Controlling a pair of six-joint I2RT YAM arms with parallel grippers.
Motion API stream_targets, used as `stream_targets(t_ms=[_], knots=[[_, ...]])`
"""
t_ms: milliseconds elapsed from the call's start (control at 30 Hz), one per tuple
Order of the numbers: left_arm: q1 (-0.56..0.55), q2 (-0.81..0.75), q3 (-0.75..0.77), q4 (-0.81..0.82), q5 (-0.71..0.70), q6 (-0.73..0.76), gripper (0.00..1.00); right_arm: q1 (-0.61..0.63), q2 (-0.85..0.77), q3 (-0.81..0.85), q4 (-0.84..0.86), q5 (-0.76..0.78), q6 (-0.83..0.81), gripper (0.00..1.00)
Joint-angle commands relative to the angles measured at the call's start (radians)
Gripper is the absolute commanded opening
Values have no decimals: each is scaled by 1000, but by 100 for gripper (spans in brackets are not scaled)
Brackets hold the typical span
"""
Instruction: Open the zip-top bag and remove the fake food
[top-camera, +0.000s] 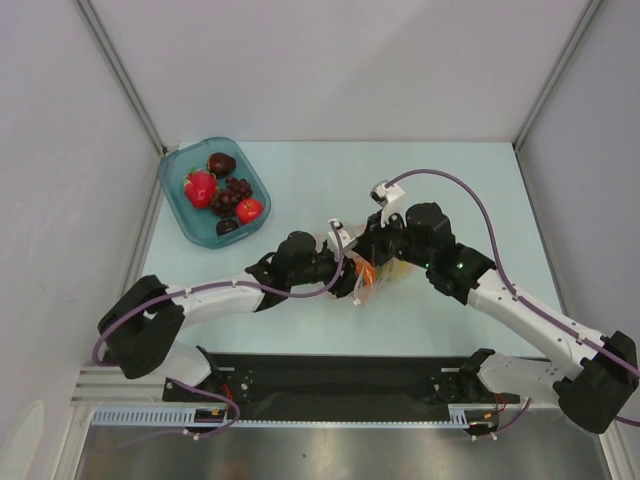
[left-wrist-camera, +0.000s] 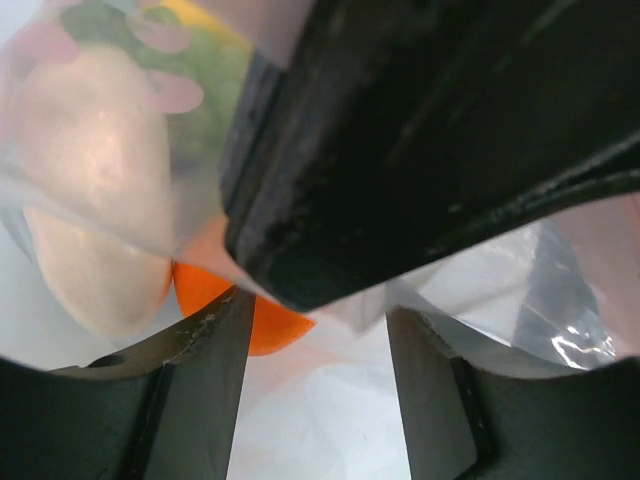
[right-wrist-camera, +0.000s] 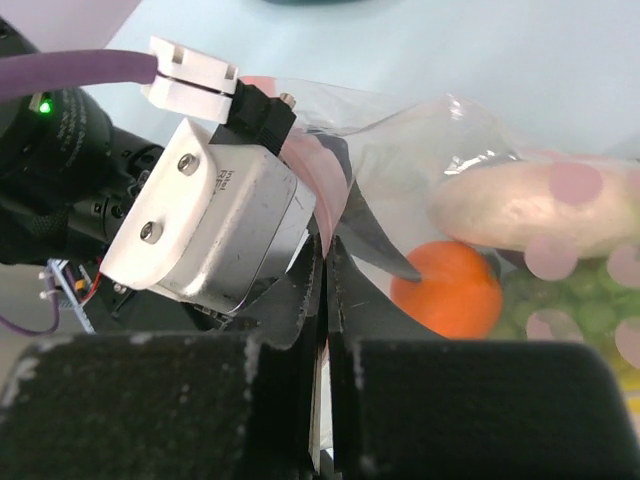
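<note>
The zip-top bag (top-camera: 368, 287) lies at mid-table between both grippers. It holds fake food: an orange (right-wrist-camera: 450, 290), a white oval piece (right-wrist-camera: 520, 210) and green grapes (right-wrist-camera: 590, 300). My right gripper (right-wrist-camera: 326, 250) is shut on the bag's pinkish zip edge; it also shows in the top view (top-camera: 380, 250). My left gripper (left-wrist-camera: 318, 310) is open, its fingers (left-wrist-camera: 200, 380) apart with clear bag film (left-wrist-camera: 520, 270) between them. The orange (left-wrist-camera: 275, 320) and the white piece (left-wrist-camera: 90, 200) lie just beyond it. The left gripper (top-camera: 350, 265) faces the right one closely.
A teal tray (top-camera: 180, 195) at the back left holds a strawberry, a round red piece, dark grapes and dark pieces. Enclosure walls stand left, right and behind. A black mat (top-camera: 340, 375) lies at the near edge between the arm bases.
</note>
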Motion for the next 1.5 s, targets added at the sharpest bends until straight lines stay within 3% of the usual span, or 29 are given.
stream_targets(t_ms=[0,233,333,400,567,800,1200,1467], knots=[[-20,59,58,87,-33,11,61,0,-28,-13,65,17,28,0],[-41,128,57,152,-176,-26,78,2,-33,-39,96,-4,48,0],[-57,134,45,173,-288,-27,80,2,-35,-48,111,-21,57,0],[-61,134,31,217,-320,-27,89,2,-35,-49,109,-30,57,0],[-61,211,91,185,-263,-20,97,2,-35,-55,117,-44,62,0],[-61,292,132,159,-277,-50,91,2,-50,-68,131,-56,71,0],[-31,172,-78,385,-171,-138,92,3,-111,-47,88,-39,68,0],[-9,189,-76,383,-303,-196,91,19,-148,-47,85,-45,85,0]])
